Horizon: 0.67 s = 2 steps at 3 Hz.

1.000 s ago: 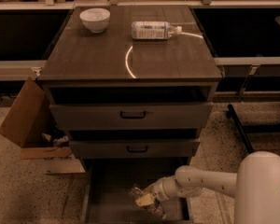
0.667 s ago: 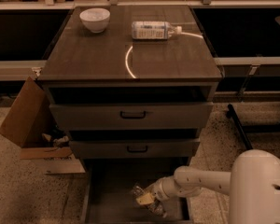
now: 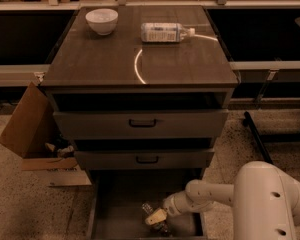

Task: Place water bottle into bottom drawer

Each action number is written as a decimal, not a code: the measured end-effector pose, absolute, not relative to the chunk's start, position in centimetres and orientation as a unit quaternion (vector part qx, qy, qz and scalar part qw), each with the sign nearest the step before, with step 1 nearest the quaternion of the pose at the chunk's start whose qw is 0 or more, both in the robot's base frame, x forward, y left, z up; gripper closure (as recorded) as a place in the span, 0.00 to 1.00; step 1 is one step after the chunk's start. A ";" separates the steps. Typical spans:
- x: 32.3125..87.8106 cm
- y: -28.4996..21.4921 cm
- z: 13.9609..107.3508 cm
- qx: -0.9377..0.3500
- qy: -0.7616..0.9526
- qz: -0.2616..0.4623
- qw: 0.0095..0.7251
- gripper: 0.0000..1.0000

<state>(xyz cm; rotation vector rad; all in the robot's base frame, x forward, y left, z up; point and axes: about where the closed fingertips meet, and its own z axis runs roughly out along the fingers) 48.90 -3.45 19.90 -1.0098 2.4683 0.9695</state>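
Note:
The bottom drawer [image 3: 104, 204] is pulled out under the cabinet, a flat grey tray with low side walls. My gripper [image 3: 155, 217] reaches into it from the right, low over the floor near the front. It is open at the water bottle [image 3: 148, 208], a small clear bottle that lies slanted across the gripper, one end up-left and the other end down-right toward the drawer's front edge. The bottle's label is hidden by the fingers.
On the cabinet top [image 3: 140, 69] stand a white bowl [image 3: 101, 20] and a lying bottle with a wide pale label [image 3: 163, 32]. The two upper drawers [image 3: 142, 124] have black handles. An open cardboard box [image 3: 32, 129] sits on the floor at left. My white arm [image 3: 270, 204] fills the lower right.
The white bulk of my arm has come further into view from the right. The gripper and the bottle have stayed at the same spot in the drawer.

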 end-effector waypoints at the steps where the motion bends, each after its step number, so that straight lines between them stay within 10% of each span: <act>1: 49.6 -5.5 21.4 -0.349 0.863 0.328 0.160 0.00; 2: 50.5 -8.5 24.5 -0.342 0.866 0.314 0.183 0.00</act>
